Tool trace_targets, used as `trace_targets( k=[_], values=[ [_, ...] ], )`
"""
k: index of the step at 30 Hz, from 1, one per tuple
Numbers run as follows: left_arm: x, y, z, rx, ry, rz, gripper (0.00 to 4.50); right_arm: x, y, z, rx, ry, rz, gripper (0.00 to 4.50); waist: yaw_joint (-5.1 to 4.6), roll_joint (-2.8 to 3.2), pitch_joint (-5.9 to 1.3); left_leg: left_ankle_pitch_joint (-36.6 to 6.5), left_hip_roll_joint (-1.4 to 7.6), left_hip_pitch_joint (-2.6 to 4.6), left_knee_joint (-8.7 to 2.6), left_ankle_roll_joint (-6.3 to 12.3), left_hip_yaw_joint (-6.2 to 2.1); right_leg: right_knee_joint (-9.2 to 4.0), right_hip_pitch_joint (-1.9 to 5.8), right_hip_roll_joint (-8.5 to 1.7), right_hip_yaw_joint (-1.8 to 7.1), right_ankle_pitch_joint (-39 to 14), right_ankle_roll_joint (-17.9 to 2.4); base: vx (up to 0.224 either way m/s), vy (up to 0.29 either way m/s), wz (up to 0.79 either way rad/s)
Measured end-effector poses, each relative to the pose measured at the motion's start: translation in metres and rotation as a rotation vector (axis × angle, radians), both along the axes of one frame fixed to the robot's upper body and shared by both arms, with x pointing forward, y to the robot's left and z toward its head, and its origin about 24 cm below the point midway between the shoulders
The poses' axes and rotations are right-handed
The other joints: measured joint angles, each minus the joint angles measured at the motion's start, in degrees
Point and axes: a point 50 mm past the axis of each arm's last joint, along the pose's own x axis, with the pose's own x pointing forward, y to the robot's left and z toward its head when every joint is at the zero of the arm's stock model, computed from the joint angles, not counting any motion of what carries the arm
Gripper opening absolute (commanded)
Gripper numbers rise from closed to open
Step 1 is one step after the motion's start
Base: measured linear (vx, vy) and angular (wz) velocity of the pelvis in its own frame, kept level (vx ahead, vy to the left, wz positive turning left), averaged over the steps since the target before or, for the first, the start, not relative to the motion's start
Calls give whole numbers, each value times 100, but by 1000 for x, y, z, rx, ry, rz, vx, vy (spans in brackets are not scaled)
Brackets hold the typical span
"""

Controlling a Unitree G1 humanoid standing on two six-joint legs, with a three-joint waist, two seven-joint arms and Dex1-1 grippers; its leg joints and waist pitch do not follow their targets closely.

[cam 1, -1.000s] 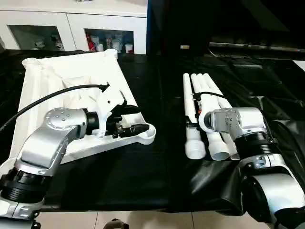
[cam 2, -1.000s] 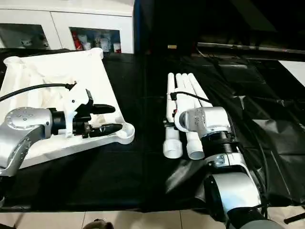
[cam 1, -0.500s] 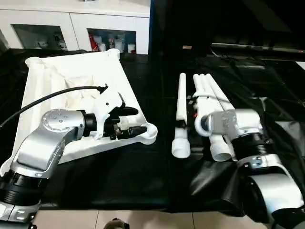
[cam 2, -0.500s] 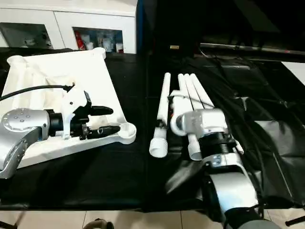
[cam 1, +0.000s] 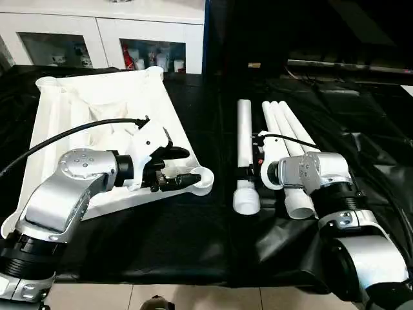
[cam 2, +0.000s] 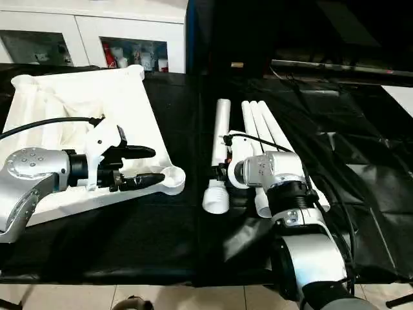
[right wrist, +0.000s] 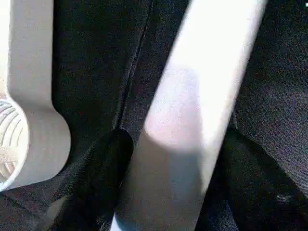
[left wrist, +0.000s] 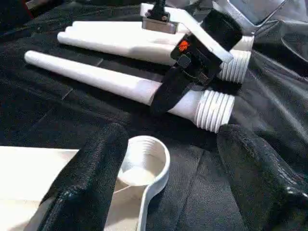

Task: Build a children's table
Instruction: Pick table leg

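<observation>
On the black-covered work table, before a white glass-doored cabinet, lie one tabletop and four legs; left gripper spread wide at its corner socket, right gripper clamping one leg.

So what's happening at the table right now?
The right gripper has its jaws around one white leg, which lies on the black cover apart from the other three legs. The left gripper hangs open at the near corner socket of the white tabletop, holding nothing. No leg is in a socket yet.
</observation>
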Motion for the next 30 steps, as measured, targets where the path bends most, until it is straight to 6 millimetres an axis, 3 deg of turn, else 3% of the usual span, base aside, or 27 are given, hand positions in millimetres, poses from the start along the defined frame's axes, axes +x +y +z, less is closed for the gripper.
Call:
trace_targets(
  k=[12, 13, 19, 24, 30],
  values=[
    [0, -17, -11, -17, -13, 18, 347, 0, -6, -3, 40, -1, -81, 194, 18, 32, 1, 0, 0, 0, 0, -1, -3, -1, 3, 0, -2, 4, 3, 0, 0, 0],
    [2, -18, -12, -24, -27, 39, 374, -1, -7, -3, 47, -8, -93, 193, 18, 32, 1, 0, 0, 0, 0, 0, -3, -1, 3, 0, -2, 5, 5, 0, 0, 0],
    [10, -16, -20, -12, -20, 149, 428, -2, -17, -3, 100, -153, -156, 189, 4, 38, 4, 0, 0, 0, -1, 0, -5, -2, 1, 0, -1, 16, 15, 0, 0, 0],
    [15, -27, -20, -86, -20, 227, 450, -8, -23, 3, 193, -214, -163, 189, 25, 47, 7, -1, 0, -2, -1, 2, -4, -5, 1, 0, -1, 17, 14, 0, 0, 0],
    [27, -32, -7, -203, 43, 342, 450, -17, -34, 24, 345, -358, -102, 188, 22, 52, 7, -2, -1, -5, -1, 5, -4, -7, 1, 0, -1, 18, 13, 0, 0, 0]
  ],
)
